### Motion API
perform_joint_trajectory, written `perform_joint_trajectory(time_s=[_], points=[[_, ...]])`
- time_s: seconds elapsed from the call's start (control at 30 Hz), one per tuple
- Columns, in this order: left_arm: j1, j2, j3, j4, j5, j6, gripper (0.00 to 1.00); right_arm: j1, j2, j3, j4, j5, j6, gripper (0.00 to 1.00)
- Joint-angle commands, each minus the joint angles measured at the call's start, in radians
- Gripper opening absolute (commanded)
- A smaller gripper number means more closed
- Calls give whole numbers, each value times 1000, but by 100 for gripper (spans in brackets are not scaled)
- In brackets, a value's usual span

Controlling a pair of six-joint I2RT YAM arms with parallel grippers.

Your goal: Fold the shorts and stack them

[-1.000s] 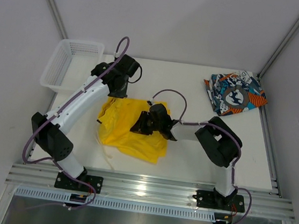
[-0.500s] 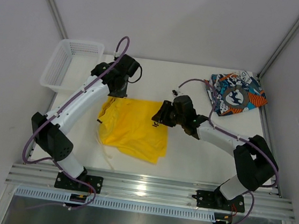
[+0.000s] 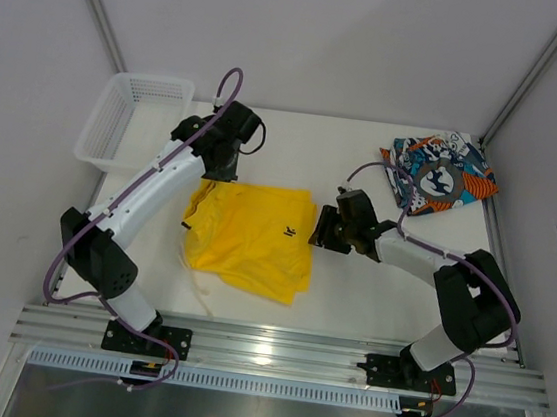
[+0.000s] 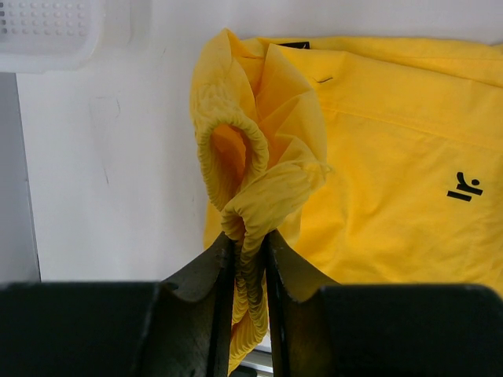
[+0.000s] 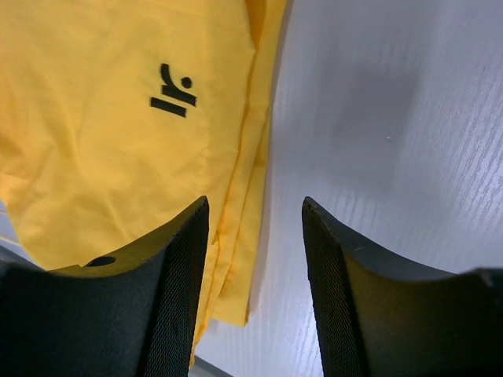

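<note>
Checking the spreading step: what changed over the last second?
The right tool opened and moved right across the yellow shorts; it now sits at their right edge. The left tool still pinches the waistband; printed shorts and basket are unmoved.

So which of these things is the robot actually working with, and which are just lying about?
Part of the job:
yellow shorts, spread out mid-table
printed shorts, lying at the far right corner

Just lying about:
white mesh basket, at the far left corner
</note>
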Motion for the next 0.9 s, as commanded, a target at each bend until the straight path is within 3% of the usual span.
perform_joint_trajectory(time_s=[0.0, 0.5, 0.87], points=[[-8, -1, 43, 15, -21, 10, 22, -2, 58, 13, 19, 1, -28, 53], [-27, 36, 66, -6, -21, -25, 22, 4, 150, -14, 137, -99, 10, 45], [-82, 124, 164, -63, -9, -122, 23, 39, 165, -28, 137, -56, 13, 12]])
